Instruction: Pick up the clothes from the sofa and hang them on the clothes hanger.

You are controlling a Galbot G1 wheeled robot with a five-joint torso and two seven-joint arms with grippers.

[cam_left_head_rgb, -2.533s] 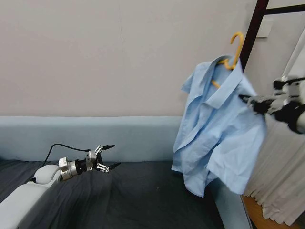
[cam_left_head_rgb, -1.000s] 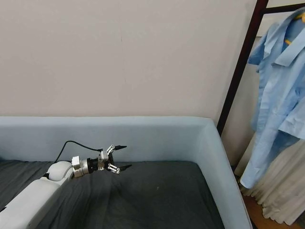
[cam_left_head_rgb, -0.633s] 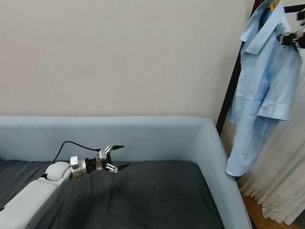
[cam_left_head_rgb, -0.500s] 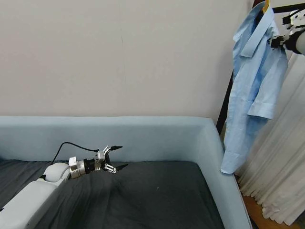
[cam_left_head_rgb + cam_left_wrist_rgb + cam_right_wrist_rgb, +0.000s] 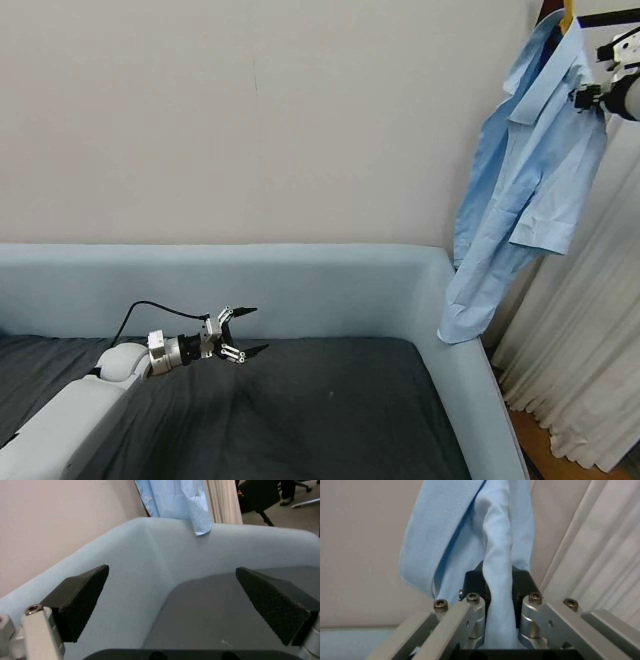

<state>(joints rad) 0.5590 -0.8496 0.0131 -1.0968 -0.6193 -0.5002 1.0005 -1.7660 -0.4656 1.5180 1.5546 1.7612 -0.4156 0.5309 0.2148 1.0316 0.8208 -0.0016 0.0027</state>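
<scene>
A light blue shirt [image 5: 520,170] hangs on a yellow hanger [image 5: 567,14] at the top right, beside the dark rack bar [image 5: 610,17]. Its hem drapes down to the sofa's right arm. My right gripper [image 5: 590,95] is high at the right edge, shut on the shirt's shoulder. In the right wrist view a fold of the blue shirt [image 5: 495,547] is pinched in that gripper [image 5: 497,592]. My left gripper [image 5: 235,336] hovers open and unladen well above the dark sofa seat [image 5: 330,420]. In its own view the left gripper [image 5: 175,603] faces the sofa corner, with the shirt hem [image 5: 175,497] beyond.
The sofa's pale blue backrest [image 5: 300,285] and right arm [image 5: 470,400] enclose the seat. A white curtain [image 5: 590,340] hangs to the floor behind the shirt. An office chair [image 5: 260,495] stands farther off in the room.
The shirt was carried from over the sofa up to the rack at the right. In the last half second its lower part swung left toward the sofa arm. The left gripper stayed put.
</scene>
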